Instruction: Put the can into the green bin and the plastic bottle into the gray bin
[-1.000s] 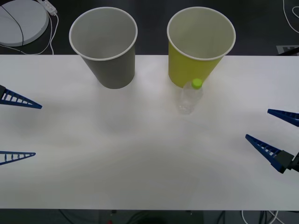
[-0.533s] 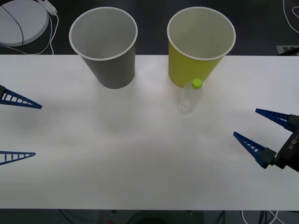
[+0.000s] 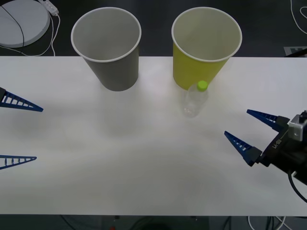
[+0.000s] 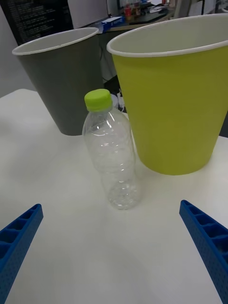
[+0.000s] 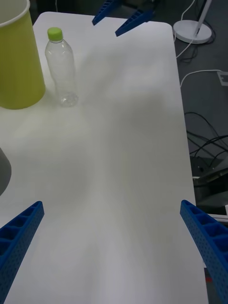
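The plastic bottle [image 3: 195, 99] is taken as the landmark. It stands upright on the table [image 3: 144, 158], just in front of the green bin [image 3: 204, 52] and very close to its wall; whether the two touch cannot be told. The gray bin [image 3: 108, 48] stands well to the left of the bottle, at the table's far edge beside the green bin. No can is seen on the table.

The right gripper [image 3: 249, 132] is held to the right of the bottle and nearer the robot, its blue fingers spread wide and aimed at the bottle. The left gripper [image 3: 21, 133] is parked far to the left of the bottle, fingers likewise spread, nothing held.

Several slips are judged possible. The bottle is light, empty and tall for its base, so it could be tipped or pushed against the green bin by one finger arriving first. The far finger may be caught on the green bin's wall, since little room is left there. A clear, thin wall could be crushed or could slide out if squeezed too high near the cap [image 4: 98, 100].

The table is plain white and matte. Behind the bins a dark floor is seen, with a round white base [image 3: 21, 21] and cables far left of the bottle.
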